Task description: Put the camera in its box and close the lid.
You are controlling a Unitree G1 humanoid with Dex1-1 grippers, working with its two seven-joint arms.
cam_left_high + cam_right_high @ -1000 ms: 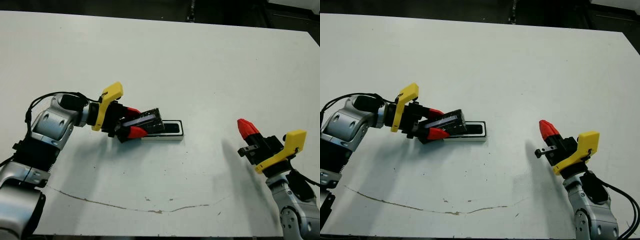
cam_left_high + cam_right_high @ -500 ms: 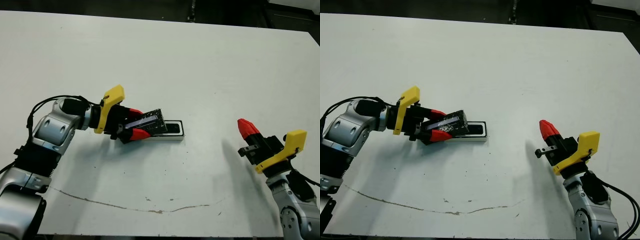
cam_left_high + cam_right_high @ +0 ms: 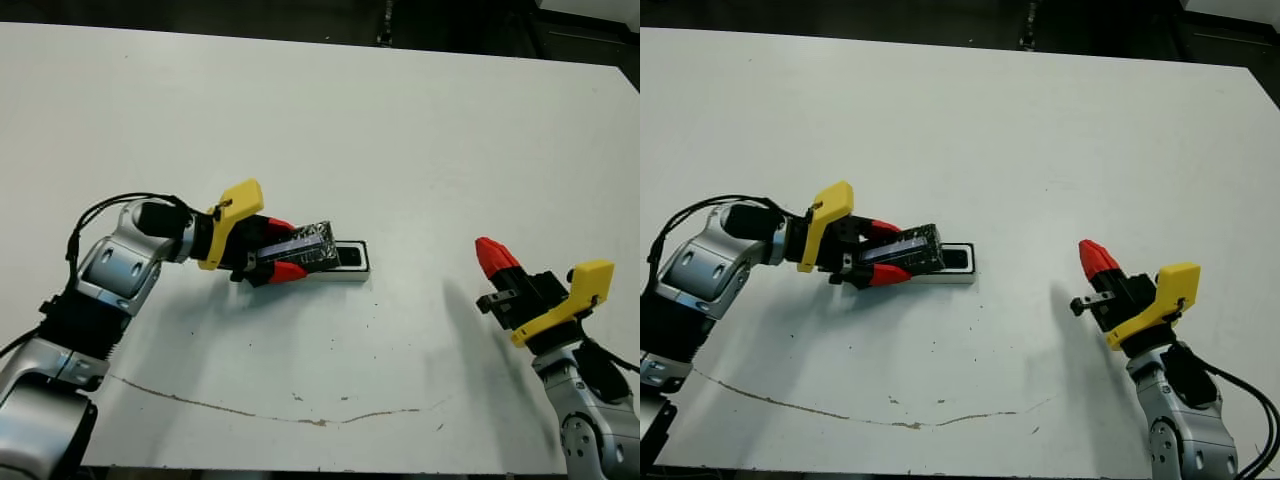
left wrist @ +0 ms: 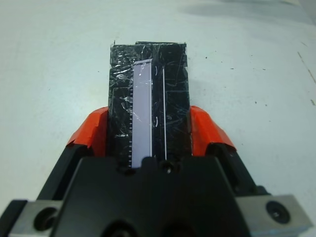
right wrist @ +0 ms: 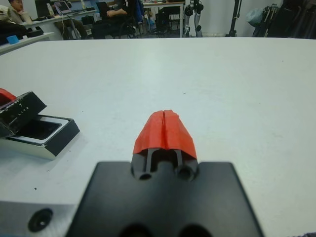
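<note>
Right now the lid (image 4: pixel 148 94) sits pinched between the two red fingers (image 4: pixel 94 131) of my left hand (image 3: pixel 272 258), held by its long edges, with its free end tilted over the left part of the box (image 3: pixel 345 264). In the left wrist view it looks like a thin, rigid slab with a glossy, wrinkled wrap on it, so I judge it light and stiff but slick under the pads; an edge grip near the rear end, as I have it, seems right, since it leaves the front free to land on the rim. I'd expect it to pivot or slide in the grip if it catches the box wall, so I'd press gently.

Only the right end of the box shows past the lid, a dark hollow inside a pale wall and thin dark rim. I take the dark shape in there for the camera (image 3: pixel 956 260), though I cannot make it out clearly. The box rests flat on the white worktop (image 3: pixel 400 130), left of centre, and looks light enough to skate if nudged sideways.

My right hand (image 3: pixel 1095 262) hovers well apart on the right, fingers closed together on nothing.
</note>
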